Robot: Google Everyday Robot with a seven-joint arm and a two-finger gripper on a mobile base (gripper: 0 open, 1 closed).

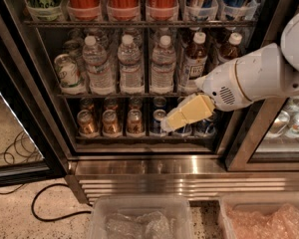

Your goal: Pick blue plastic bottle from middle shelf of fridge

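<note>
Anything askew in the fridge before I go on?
No: the can at the left end of the middle shelf stands upright, like the bottles. The gripper hangs low, before the bottom-shelf cans.

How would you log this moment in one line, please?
stage: pre-grasp | gripper: below middle shelf, in front of cans | blue plastic bottle: upright on shelf, not grasped

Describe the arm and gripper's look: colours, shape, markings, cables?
White arm: smooth rounded shell, thin tan ring seam, patch of small dark vent holes near the wrist. Pale yellow tapered gripper, in front of the small metal drink cans. No cables visible on either.
</note>
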